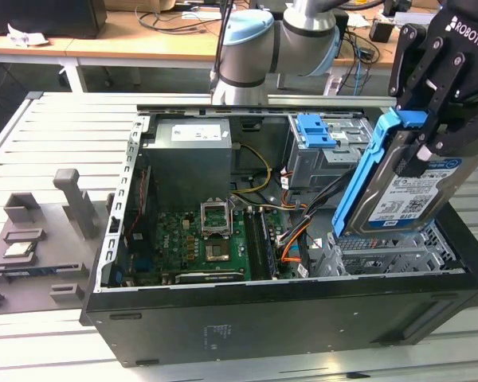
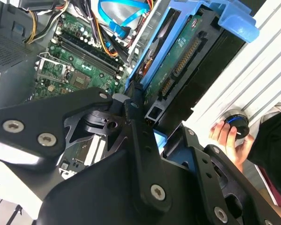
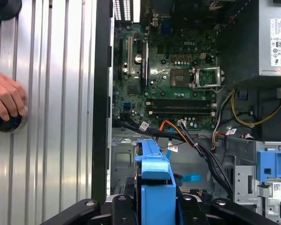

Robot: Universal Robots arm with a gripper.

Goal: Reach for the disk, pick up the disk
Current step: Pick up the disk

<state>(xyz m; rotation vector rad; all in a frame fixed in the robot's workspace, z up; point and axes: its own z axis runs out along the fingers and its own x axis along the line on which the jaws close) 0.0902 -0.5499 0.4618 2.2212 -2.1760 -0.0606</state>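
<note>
Above the open computer case (image 1: 303,318) at the exterior view's right, the hand (image 1: 430,131) grips the disk (image 1: 402,199), lifted clear; pickup appears complete.

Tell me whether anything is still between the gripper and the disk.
Nothing visible is. The gripper is already shut on the disk by its upper end, holding it tilted above the open computer case, over the drive cage at the exterior view's right. No cable visibly runs to it.
</note>
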